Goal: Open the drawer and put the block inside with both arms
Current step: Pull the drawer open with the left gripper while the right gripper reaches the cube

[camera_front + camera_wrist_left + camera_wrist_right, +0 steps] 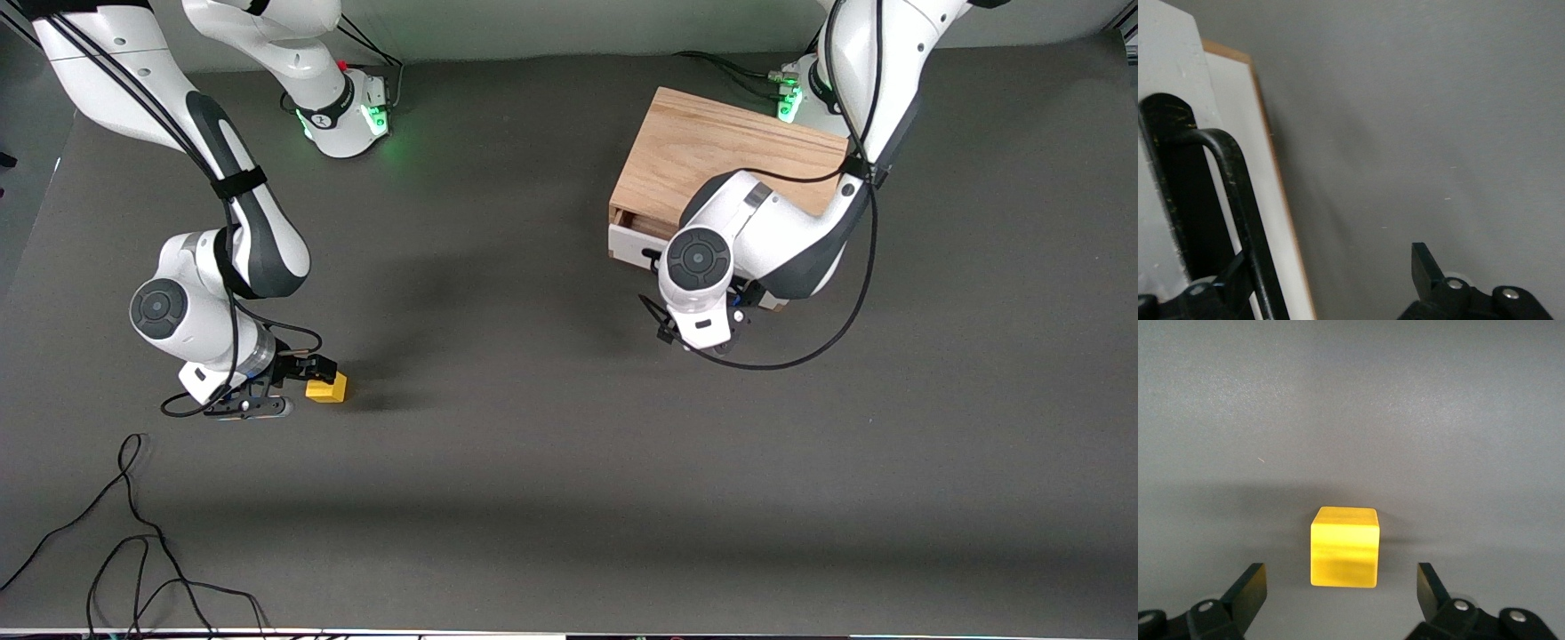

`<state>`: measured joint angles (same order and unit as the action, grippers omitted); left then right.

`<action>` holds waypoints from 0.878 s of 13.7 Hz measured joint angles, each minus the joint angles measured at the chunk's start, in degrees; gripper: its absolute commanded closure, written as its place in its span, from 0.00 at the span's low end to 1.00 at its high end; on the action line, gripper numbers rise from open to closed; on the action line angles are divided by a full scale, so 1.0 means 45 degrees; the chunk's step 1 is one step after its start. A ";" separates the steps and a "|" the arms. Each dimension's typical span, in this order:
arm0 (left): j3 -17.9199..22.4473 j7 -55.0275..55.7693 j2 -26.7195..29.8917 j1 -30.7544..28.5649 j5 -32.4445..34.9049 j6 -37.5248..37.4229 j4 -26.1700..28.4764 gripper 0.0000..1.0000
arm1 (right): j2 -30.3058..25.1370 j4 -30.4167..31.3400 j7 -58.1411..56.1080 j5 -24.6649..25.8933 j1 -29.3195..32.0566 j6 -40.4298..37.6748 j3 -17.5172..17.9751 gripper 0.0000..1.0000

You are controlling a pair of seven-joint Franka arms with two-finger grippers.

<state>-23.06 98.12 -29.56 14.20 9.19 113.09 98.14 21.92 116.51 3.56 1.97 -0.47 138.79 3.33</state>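
Left gripper [1331, 283] fingers [1426, 268] straddle the drawer's [1238, 133] black handle [1238, 200].

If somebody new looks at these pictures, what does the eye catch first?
First, the yellow block on the dark table, below the open fingers of the right gripper. Next, the oak cabinet at the left arm's end, its drawer slightly open, with the left gripper at its black handle.

Block [1344, 547]: plain yellow. Cabinet [711, 151]: light oak with visible grain. Drawer [633, 247] front: white; its handle [1238, 220]: black, scuffed. Arms: white with dark grey joints, black cables. Table [533, 444]: uniform dark grey. Green lights glow at both bases.
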 measured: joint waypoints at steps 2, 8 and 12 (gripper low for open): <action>0.0024 0.0000 -0.0411 -0.0003 0.0089 0.0044 -0.0641 0.00 | -0.0001 0.0067 0.0070 0.0000 0.0000 0.0029 0.0000 0.00; 0.0055 0.0037 -0.1267 0.0003 0.0272 0.0010 -0.1937 0.00 | 0.0085 0.1166 0.0110 0.0000 0.0004 0.1775 -0.0007 0.00; 0.0054 0.0055 -0.1672 0.0005 0.0562 0.0396 -0.2612 0.00 | 0.0484 0.1269 0.0138 -0.0001 0.0022 0.2324 -0.0065 0.00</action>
<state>-22.82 98.37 -37.09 14.23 11.72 114.87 86.38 24.10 122.22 4.18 1.97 -0.36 149.25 3.04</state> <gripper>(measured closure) 0.000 0.000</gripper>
